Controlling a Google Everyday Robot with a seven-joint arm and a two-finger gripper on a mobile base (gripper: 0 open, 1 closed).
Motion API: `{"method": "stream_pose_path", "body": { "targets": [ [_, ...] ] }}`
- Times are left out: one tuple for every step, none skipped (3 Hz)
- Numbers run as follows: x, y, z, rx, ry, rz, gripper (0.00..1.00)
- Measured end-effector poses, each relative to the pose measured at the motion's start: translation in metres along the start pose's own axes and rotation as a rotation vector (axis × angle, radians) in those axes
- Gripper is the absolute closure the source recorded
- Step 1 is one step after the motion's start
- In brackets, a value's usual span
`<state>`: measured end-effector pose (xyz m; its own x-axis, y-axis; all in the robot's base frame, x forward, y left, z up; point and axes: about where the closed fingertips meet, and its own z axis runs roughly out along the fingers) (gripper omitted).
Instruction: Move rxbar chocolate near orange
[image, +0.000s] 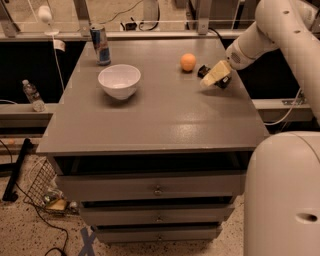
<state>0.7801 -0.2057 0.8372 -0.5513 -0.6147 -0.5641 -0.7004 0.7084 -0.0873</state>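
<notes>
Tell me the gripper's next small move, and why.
Probably back away and leave the rxbar chocolate right where it is. The gripper sits low over the far right part of the table, the dark bar shows at its left edge, and it lies just right of the orange with only a small gap between them.

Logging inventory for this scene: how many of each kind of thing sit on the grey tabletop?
can: 1
white bowl: 1
orange: 1
rxbar chocolate: 1, at the gripper, right of the orange
Total: 4
</notes>
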Motion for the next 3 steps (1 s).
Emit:
{"method": "stream_pose_path", "body": {
  "targets": [
    [0.007, -0.016, -0.027, -0.032, -0.075, 0.055, 0.0],
    [0.02, -0.037, -0.063, -0.015, -0.142, 0.109, 0.0],
    [0.04, -0.059, -0.099, 0.03, -0.198, 0.165, 0.0]
  ]
}}
